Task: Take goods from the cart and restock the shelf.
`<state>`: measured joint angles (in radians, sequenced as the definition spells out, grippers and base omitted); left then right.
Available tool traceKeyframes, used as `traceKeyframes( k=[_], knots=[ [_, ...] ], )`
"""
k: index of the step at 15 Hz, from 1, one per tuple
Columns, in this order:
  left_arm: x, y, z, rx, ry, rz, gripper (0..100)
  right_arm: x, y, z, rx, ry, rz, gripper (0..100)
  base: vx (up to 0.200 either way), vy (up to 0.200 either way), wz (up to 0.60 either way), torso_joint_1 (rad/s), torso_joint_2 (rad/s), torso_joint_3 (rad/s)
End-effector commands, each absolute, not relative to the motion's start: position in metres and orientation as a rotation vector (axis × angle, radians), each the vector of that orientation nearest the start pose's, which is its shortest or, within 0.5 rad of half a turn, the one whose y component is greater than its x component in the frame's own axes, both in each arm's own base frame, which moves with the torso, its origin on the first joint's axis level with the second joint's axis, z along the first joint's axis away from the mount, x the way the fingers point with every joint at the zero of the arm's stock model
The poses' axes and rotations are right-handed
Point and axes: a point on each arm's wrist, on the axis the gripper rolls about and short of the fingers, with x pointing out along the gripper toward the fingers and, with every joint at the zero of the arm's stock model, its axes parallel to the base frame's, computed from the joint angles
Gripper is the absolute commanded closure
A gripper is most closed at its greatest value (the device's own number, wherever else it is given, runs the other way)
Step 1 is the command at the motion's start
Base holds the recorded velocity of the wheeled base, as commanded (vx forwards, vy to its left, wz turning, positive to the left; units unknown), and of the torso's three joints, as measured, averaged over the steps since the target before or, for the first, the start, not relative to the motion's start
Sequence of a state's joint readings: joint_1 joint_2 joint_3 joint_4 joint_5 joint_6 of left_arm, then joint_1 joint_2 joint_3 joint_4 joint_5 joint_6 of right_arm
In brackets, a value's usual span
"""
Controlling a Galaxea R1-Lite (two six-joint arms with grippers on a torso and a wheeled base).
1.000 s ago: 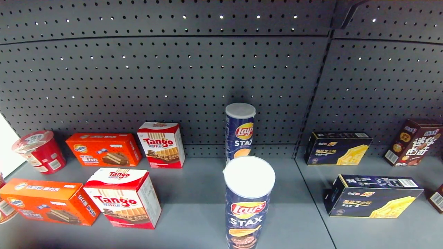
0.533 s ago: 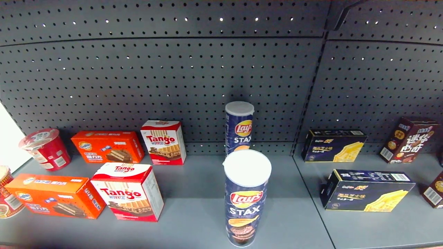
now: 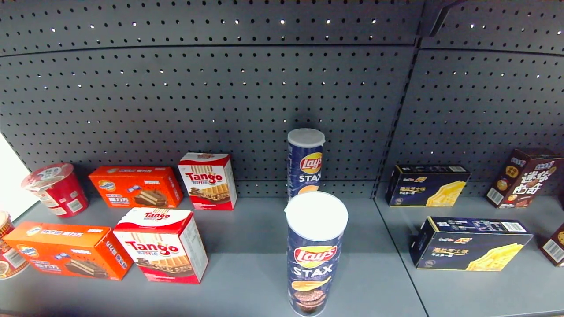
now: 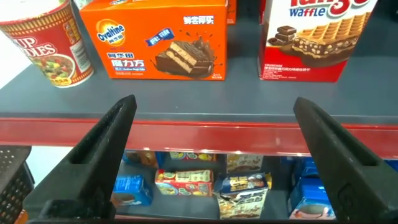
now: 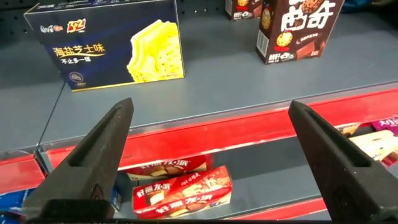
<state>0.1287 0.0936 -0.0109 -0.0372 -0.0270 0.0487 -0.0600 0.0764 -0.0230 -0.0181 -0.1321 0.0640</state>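
On the grey shelf (image 3: 246, 273) two dark blue chip cans stand upright, one near the front (image 3: 315, 253) and one at the back (image 3: 305, 163). Left of them are two red and white wafer boxes (image 3: 163, 251) (image 3: 207, 180) and two orange boxes (image 3: 66, 251) (image 3: 136, 187). My left gripper (image 4: 214, 162) is open and empty, just in front of the shelf's red front edge (image 4: 199, 134), facing an orange box (image 4: 158, 40). My right gripper (image 5: 211, 158) is open and empty, in front of the red edge (image 5: 249, 124), facing a dark blue cracker box (image 5: 109, 46).
Red cup noodles (image 3: 55, 189) stand at the shelf's far left. Two dark blue cracker boxes (image 3: 469, 248) (image 3: 427, 185) and a brown cookie box (image 3: 524, 178) lie on the right section. A lower shelf holds more packets (image 4: 186, 183) (image 5: 183, 190). A pegboard wall (image 3: 220, 97) backs the shelf.
The whole head view has shifted slightly, so the camera moved. The goods on the shelf keep their places.
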Motion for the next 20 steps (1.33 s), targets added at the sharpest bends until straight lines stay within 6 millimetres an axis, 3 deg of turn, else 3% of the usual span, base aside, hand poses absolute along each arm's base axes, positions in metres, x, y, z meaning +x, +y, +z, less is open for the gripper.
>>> traceKeyframes(
  k=[1, 10, 14, 17, 20],
  knots=[
    [-0.0156, -0.0026, 0.0843, 0.047, 0.048, 0.100, 0, -0.0184, -0.0019, 0.0852, 0.061, 0.032, -0.193, 0, 0.000, 0.000, 0.00, 0.000, 0.00, 0.000],
    [-0.0156, -0.0029, 0.0840, 0.076, 0.052, 0.087, 0, -0.0183, -0.0015, 0.0856, 0.068, 0.029, -0.178, 0, 0.000, 0.000, 0.00, 0.000, 0.00, 0.000],
    [-0.0151, -0.0058, 0.0814, 0.115, 0.054, -0.083, 0, -0.0183, -0.0012, 0.0856, 0.065, 0.030, -0.164, 0, 0.000, 0.000, 0.00, 0.000, 0.00, 0.000],
    [-0.0151, -0.0055, 0.0812, 0.116, 0.055, -0.088, 0, -0.0179, 0.0026, 0.0848, 0.068, 0.036, 0.013, 0, 0.000, 0.000, 0.00, 0.000, 0.00, 0.000],
    [-0.0151, -0.0055, 0.0812, 0.122, 0.055, -0.091, 0, -0.0177, 0.0033, 0.0848, 0.072, 0.025, 0.050, 0, 0.000, 0.000, 0.00, 0.000, 0.00, 0.000]
  ],
)
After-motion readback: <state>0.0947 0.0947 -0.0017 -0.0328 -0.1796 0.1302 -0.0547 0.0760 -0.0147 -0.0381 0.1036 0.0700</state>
